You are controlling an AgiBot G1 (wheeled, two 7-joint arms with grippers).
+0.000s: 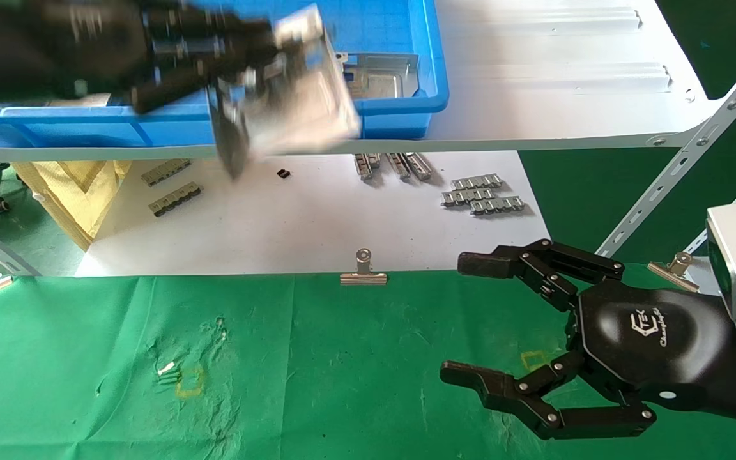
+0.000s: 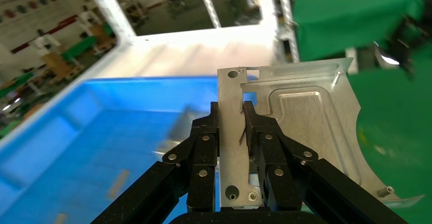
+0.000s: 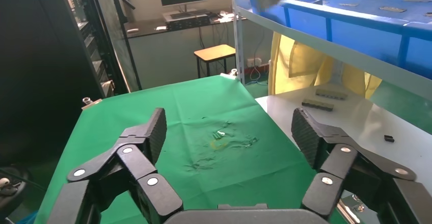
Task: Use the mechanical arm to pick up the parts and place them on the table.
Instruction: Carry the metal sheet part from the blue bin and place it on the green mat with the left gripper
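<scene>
My left gripper (image 1: 240,83) is up over the front wall of the blue bin (image 1: 435,57) on the white shelf, shut on a part (image 1: 307,96). The plate is a silvery stamped sheet, and it hangs tilted past the bin's front edge. In the left wrist view both black fingers (image 2: 204,147) pinch the flange of the part (image 2: 305,122) in my left gripper (image 2: 232,117). Another part (image 1: 384,76) lies inside the bin. High over the green table (image 1: 342,370) at the right, my right gripper (image 1: 462,318) is open and empty, as the right wrist view shows (image 3: 229,127).
Ribbed grey strips (image 1: 483,195) lie on the white paper surface under the shelf (image 1: 566,76). A binder clip (image 1: 363,271) holds the cloth's far edge. A slotted shelf upright (image 1: 681,172) slants down at the right. A yellow square mark (image 1: 190,383) sits on the wrinkled cloth at the left.
</scene>
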